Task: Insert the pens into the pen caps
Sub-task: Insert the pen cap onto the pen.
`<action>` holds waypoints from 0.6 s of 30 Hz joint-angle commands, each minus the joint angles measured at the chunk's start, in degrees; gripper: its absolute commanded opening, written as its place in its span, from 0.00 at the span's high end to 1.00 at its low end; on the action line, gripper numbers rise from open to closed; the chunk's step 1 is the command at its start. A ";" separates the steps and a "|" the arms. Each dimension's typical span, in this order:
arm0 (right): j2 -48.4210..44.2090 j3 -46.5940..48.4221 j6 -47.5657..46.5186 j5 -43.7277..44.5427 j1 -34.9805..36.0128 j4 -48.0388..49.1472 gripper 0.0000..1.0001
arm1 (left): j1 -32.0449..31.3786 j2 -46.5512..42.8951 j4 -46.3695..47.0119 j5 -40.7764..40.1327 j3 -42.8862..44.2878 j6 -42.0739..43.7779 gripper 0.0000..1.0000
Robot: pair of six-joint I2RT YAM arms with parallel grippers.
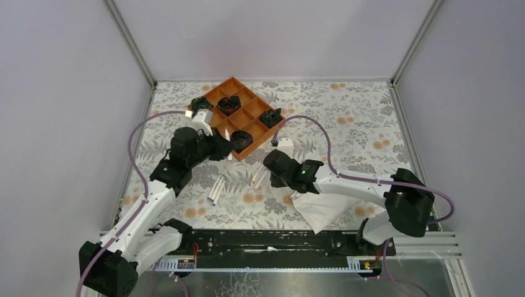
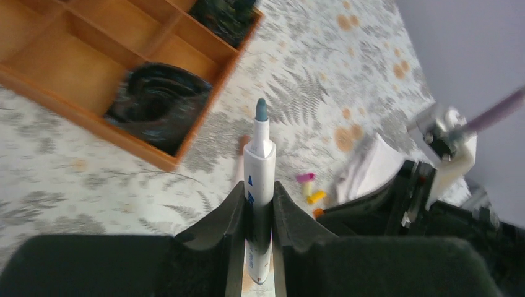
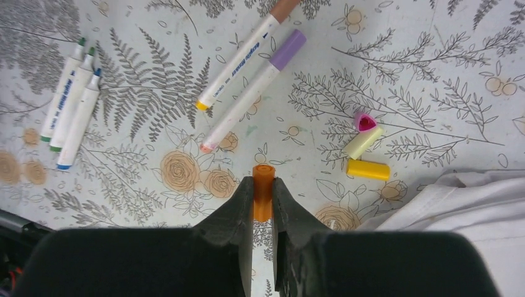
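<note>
a white pen (image 2: 259, 161) with a blue-grey tip was clamped between the left gripper's (image 2: 260, 189) fingers, its tip projecting ahead of them. an orange cap (image 3: 263, 174) was pinched in the right gripper (image 3: 263, 193), its end just past the fingertips. ahead of those fingers lay two pens (image 3: 238, 62) side by side, and three more pens (image 3: 70, 102) lay far left. right of the fingers a pink cap (image 3: 365, 122) touched a pale yellow cap (image 3: 363, 142), with a yellow cap (image 3: 368, 169) just beside it and a white cloth (image 3: 470, 210) beyond. a wooden tray (image 2: 74, 62) lay ahead and left of the left fingers.
</note>
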 commanded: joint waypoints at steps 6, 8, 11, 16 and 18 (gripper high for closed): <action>-10.70 -4.51 -4.10 -3.99 -4.72 5.51 1.00 | -19.92 0.43 29.54 -0.24 -14.81 -6.48 1.00; -13.26 -5.77 -5.04 -3.48 -5.59 6.87 1.00 | -22.03 1.08 36.97 1.80 -18.49 -5.01 1.00; -17.19 -6.85 -6.15 -2.24 -6.25 8.05 1.00 | -23.97 2.40 47.09 6.10 -23.81 -2.67 1.00; -24.37 -10.38 -9.29 -2.47 -6.24 14.69 1.00 | -27.60 3.33 57.75 6.51 -30.85 0.66 1.00; -26.41 -11.54 -10.93 -4.02 -6.26 17.33 1.00 | -28.53 4.02 60.08 5.90 -32.20 1.63 1.00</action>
